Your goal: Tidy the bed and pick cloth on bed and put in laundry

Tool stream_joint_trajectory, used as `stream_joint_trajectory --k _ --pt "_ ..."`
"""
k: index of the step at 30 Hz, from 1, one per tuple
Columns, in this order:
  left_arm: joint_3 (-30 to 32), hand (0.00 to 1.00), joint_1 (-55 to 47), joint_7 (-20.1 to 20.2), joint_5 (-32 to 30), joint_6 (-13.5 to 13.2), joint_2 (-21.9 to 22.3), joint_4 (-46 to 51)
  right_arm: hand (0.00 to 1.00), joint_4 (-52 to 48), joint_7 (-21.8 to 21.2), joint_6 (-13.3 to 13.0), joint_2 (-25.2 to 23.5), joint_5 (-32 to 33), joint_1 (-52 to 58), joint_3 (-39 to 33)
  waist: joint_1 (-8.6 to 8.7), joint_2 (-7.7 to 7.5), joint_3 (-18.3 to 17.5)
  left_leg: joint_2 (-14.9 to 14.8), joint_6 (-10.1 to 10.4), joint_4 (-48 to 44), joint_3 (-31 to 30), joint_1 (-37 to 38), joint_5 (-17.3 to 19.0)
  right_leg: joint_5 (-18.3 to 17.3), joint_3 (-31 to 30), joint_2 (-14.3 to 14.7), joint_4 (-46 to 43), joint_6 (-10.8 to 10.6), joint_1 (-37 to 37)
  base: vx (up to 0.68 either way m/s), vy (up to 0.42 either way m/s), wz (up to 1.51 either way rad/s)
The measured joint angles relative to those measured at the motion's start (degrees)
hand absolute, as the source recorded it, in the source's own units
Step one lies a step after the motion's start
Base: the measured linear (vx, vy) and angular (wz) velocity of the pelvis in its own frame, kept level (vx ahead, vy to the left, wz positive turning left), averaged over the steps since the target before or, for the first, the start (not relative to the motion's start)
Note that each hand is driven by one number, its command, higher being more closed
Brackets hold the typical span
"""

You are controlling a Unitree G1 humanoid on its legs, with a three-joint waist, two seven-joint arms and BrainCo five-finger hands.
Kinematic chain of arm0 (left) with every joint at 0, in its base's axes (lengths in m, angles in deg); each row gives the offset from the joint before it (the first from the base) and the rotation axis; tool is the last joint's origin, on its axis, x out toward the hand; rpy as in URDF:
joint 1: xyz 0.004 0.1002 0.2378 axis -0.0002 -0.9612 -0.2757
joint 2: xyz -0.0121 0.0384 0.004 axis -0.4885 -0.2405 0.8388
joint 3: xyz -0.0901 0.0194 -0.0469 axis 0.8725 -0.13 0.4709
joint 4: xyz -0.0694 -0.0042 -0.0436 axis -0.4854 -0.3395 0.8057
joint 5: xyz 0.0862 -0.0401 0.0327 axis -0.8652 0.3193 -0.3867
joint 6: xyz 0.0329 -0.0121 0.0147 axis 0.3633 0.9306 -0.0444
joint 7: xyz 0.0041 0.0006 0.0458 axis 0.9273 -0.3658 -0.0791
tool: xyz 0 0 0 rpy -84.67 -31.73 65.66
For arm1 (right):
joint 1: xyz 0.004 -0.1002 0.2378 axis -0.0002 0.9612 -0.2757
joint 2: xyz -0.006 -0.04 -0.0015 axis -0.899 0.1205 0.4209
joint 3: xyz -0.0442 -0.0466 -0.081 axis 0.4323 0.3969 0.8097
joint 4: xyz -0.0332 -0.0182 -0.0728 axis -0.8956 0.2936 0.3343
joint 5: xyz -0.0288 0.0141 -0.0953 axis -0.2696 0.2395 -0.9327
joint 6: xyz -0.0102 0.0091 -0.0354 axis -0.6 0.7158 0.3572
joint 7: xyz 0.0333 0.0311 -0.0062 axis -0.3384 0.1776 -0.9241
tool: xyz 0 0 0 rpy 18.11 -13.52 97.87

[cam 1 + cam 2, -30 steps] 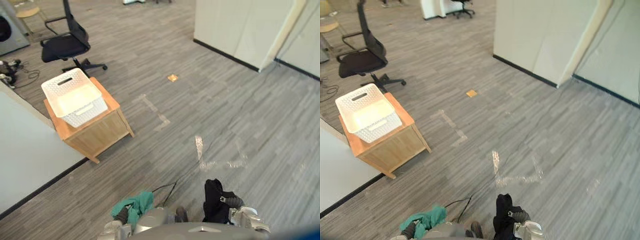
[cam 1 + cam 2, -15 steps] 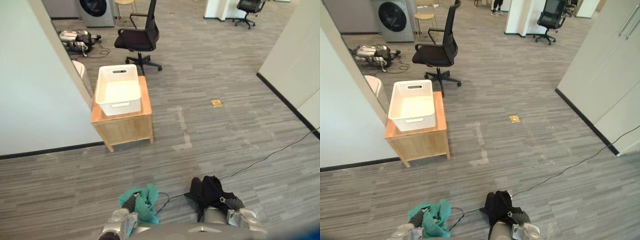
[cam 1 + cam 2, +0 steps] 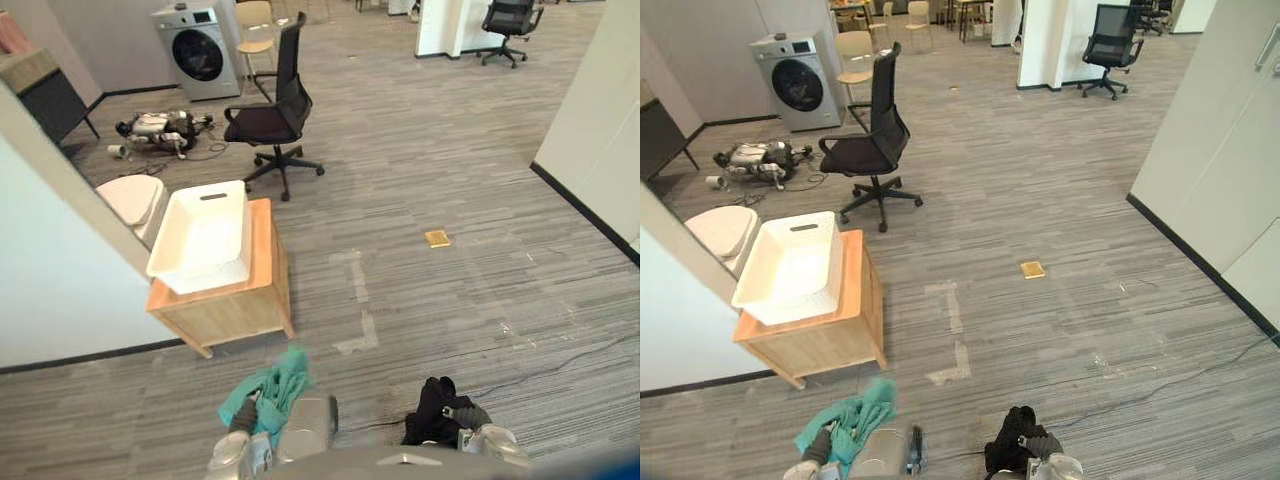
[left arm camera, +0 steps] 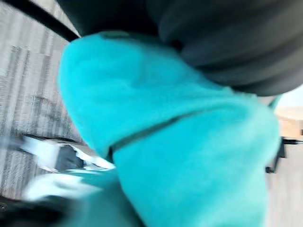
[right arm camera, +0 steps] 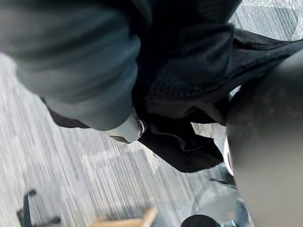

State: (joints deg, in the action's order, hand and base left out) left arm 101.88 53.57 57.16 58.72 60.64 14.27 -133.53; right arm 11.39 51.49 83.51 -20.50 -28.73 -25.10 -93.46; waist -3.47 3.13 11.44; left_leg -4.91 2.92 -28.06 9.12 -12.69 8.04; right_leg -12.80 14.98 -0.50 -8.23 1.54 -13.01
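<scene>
Camera swings round toward the white basket [image 3: 205, 281]. Fingers of the left hand [image 3: 243, 421] clutch the teal cloth [image 3: 274, 384]; the right hand [image 3: 467, 414] grips the black cloth [image 3: 429, 418].

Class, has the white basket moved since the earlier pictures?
No. The basket still sits on the wooden cabinet; the camera turned instead.

Grey wood-look plank floor [image 3: 460, 170] runs throughout. A white wall [image 3: 50, 270] stands on the left, a low wooden cabinet [image 3: 240, 308] beside it. Farther back stand a black office chair [image 3: 270, 115] and a washing machine [image 3: 200, 50].
</scene>
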Motion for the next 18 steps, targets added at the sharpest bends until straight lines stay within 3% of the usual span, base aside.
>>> stream_joint_trajectory --k 1,2,3,4,5,8,9,10,11,12,14,16,18 --pt "-0.21 1.0 0.03 0.07 0.0 0.36 -0.02 -0.05 1.0 0.05 -0.07 -0.19 0.0 -0.62 0.03 -0.66 0.09 0.09 0.01 0.2 -0.26 7.12 1.84 1.58 -1.72 -0.73 0.09 -0.01 0.09 -0.45 -0.61 0.34 0.123 -0.02" --pt "-1.13 1.0 0.11 0.24 0.02 0.79 -0.61 -0.47 1.0 0.48 -0.01 -0.55 0.11 -1.44 0.14 -1.21 -0.01 -0.35 0.02 0.73 -3.04 14.95 4.89 4.38 -7.9 -2.18 0.23 -0.64 0.32 -1.4 -2.22 0.27 0.133 0.06" --pt "-1.57 1.0 0.1 0.54 0.0 1.23 -1.29 -0.54 1.0 0.74 0.06 -0.55 0.05 -1.58 0.29 -1.27 -0.08 -1.16 -0.23 1.56 -4.43 17.19 6.66 5.56 -10.16 -2.77 0.47 -1.52 0.58 -2.25 -3.26 0.57 0.239 0.25" --pt "-3.56 1.0 0.43 0.62 -0.03 1.98 -2.51 -0.72 1.0 0.72 0.28 -0.66 -0.13 -2.2 0.6 -1.63 0.1 -2.63 -1.57 4.13 -5.72 19.05 8.25 5.88 -9.98 -3.2 1.77 -3.62 1.67 -3.1 -4.08 0.57 0.231 0.34" --pt "-5.53 1.0 1.43 0.61 0.03 2.41 -3.3 -1.7 1.0 0.7 0.61 -1.01 0.03 -2.63 0.52 -2.27 0.02 -3.07 -1.74 5.31 -7.66 18.44 8.86 5.2 -8.4 -2.69 2.53 -4.74 2.16 -4.15 -4.12 0.56 0.216 0.31" --pt "-6.68 1.0 2.32 0.36 1.27 4.62 -3.67 -2.8 1.0 0.78 1.26 -0.03 0.05 -4.15 0.45 -3.06 -0.42 -2.59 -1.99 7.71 -8.54 18.81 7.23 6.92 -4.84 -1.16 2.85 -7.17 -4.36 -6.7 -2.89 0.42 0.207 0.34" --pt "-6.76 1.0 2.22 0.01 1.74 5.53 -3.83 -2.93 1.0 1.2 1.38 0.9 -0.09 -5.2 0.66 -3.58 -0.5 -2.61 -1.98 8.56 -9.19 19.12 5.95 9.78 -3.45 -0.74 3.18 -8.92 -14.53 -7.65 -0.69 0.53 0.237 0.43" --pt "-7.56 1.0 1.84 -0.28 2.4 5.82 -4.08 -3.16 1.0 1.34 1.48 1.55 0.0 -5.8 0.52 -4.22 -0.67 -2.86 -2.01 9.25 -10.14 18.73 5.13 12.78 -2.36 2.55 2.77 -12.04 -29.18 -11.57 3.9 0.54 0.215 0.37" --pt "-8.07 1.0 1.61 -0.31 2.62 6.02 -4.4 -3.15 1.0 1.35 1.58 1.63 0.03 -6.02 0.48 -4.2 -0.72 -3.04 -2.09 9.75 -10.35 18.7 4.1 14.06 -1.84 4.49 2.18 -13.56 -36.3 -13.15 6.48 0.37 0.104 0.58" --pt "-8.96 1.0 1.41 -0.37 2.57 6.62 -4.94 -3.24 1.0 1.13 1.68 1.37 0.22 -6.03 0.03 -4.23 -0.14 -3.29 -2.2 10.4 -10.59 19.18 1.83 16.91 -0.8 5.26 1.87 -16.03 -48.23 -13.07 10.81 0.36 0.06 0.66" --pt "-9.34 1.0 1.43 -0.67 2.63 6.88 -4.98 -3.21 1.0 0.85 1.85 0.09 1.05 -6.0 0.08 -3.85 0.59 -2.89 -2.07 10.68 -10.37 20.46 -1.56 21.02 -0.43 3.82 2.31 -17.96 -56.95 -10.59 15.62 0.45 0.022 0.92" --pt "-9.4 1.0 1.63 -0.71 3.28 6.88 -5.63 -2.93 1.0 0.26 1.87 -1.09 1.01 -5.87 -0.13 -2.89 1.01 -3.61 -2.58 10.41 -10.12 22.34 -5.79 23.75 0.85 2.16 1.46 -17.48 -57.41 -8.9 20.85 0.39 -0.083 1.11" --pt "-10.26 1.0 2.91 -0.7 3.34 6.93 -5.87 -2.65 1.0 0.5 2.47 -1.83 0.83 -5.24 -0.12 -2.19 1.39 -4.01 -2.36 9.0 -9.6 22.78 -10.98 25.69 1.29 0.08 0.83 -15.57 -46.01 -8.27 24.62 0.35 -0.178 1.29"
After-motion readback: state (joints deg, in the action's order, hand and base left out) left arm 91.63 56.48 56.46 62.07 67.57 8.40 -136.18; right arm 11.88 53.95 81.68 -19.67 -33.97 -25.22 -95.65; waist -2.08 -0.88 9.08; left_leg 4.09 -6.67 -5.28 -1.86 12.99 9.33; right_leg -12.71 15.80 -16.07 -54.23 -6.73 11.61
